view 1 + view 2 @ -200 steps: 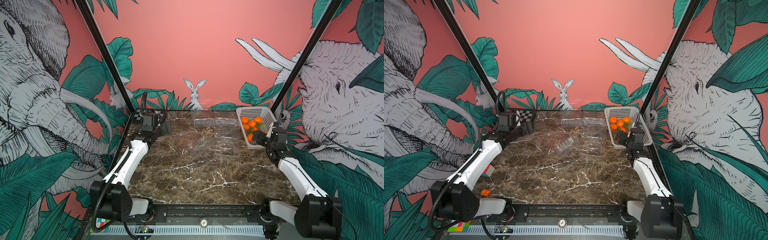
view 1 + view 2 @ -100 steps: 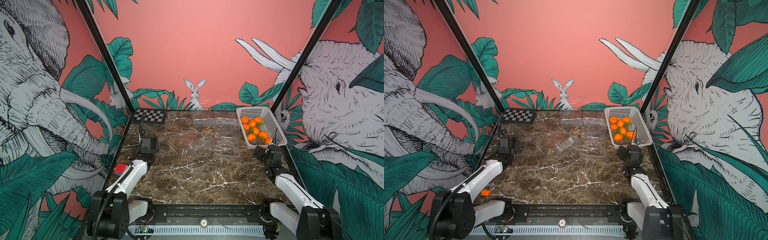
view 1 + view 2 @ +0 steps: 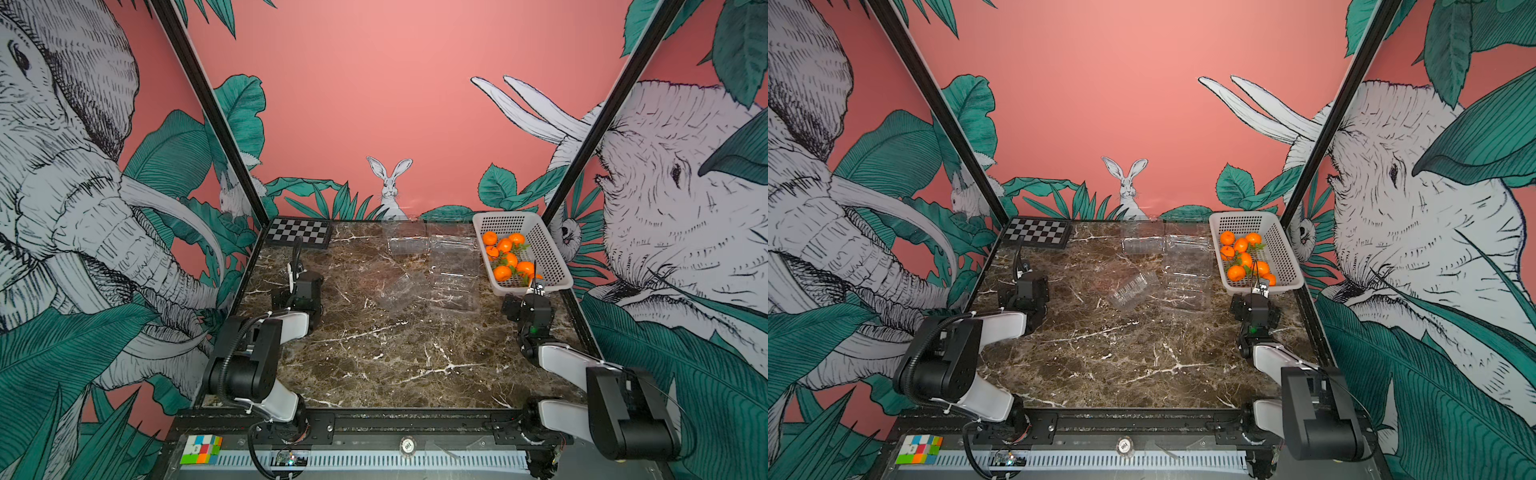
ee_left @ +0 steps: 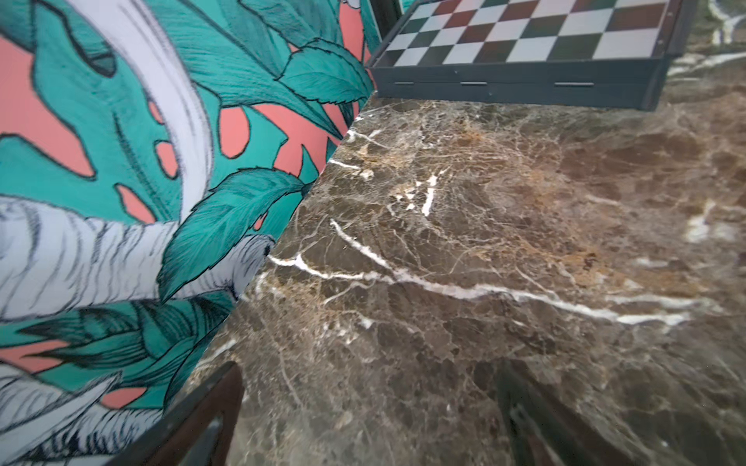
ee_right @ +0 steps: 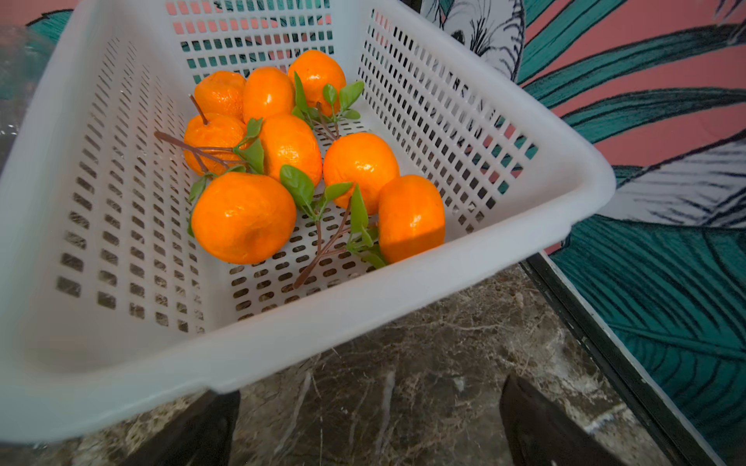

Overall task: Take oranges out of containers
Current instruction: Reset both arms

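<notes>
The clear plastic clamshell containers (image 3: pixel 453 266) are blending into the brown marble bench (image 3: pixel 374 353) in both top views, their number being hard to tell. The white perforated plastic basket (image 5: pixel 403 290) is running off the right wrist picture's edges. The black-and-white chessboard (image 4: pixel 524 32) is being cropped in the left wrist view. Both arms' jaws are showing only as blurred, cropped stubs.

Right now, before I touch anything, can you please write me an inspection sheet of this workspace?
Surface: marble table, no spill seen.
Job's things: eight oranges in the white basket; clear boxes beside it look empty.
Clutter: chessboard at far corner; colour cube on front rail.
Claws: left claw and right claw both open, empty.
Cables: black cable on the robot's left side.
Surroundings: jungle-print walls.
</notes>
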Action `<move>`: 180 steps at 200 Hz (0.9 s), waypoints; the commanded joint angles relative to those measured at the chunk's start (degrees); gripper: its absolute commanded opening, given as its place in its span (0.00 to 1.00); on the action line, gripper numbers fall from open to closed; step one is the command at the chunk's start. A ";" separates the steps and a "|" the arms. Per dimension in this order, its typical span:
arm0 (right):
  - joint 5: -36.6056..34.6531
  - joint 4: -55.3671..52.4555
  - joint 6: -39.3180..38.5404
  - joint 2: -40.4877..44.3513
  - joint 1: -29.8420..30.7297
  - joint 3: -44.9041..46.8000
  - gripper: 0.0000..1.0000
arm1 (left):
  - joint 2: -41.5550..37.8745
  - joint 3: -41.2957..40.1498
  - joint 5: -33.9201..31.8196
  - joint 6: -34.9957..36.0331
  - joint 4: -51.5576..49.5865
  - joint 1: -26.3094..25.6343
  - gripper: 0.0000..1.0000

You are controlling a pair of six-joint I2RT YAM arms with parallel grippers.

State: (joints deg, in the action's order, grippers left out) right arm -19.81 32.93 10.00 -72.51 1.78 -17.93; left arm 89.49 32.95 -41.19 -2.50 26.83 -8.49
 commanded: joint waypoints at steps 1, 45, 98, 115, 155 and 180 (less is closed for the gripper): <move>-2.93 7.09 -1.61 -1.90 0.25 -1.79 0.98 | -1.12 0.43 0.76 2.30 4.83 -0.25 0.99; -4.66 13.80 -2.96 -3.36 0.26 1.06 0.99 | -4.13 -5.88 3.36 3.40 13.34 -0.30 0.99; -3.82 22.51 -3.81 -8.54 0.39 2.32 0.99 | -4.85 -7.64 3.84 3.56 16.15 -0.30 0.99; -3.92 22.45 -3.75 -8.53 0.50 2.35 0.99 | -4.86 -7.80 4.01 3.57 16.49 -0.30 0.99; -3.85 21.17 -3.70 -8.74 0.51 1.50 0.99 | -6.34 -15.25 10.11 6.24 29.56 -0.40 0.99; -3.83 21.99 -3.60 -8.76 0.50 2.00 0.99 | -5.94 -14.69 10.90 6.57 28.47 -0.39 0.99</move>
State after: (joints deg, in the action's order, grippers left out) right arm -22.94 51.92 6.79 -81.47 2.02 -15.49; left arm 84.60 17.89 -32.84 2.61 50.83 -8.60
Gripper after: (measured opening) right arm 0.986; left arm 0.994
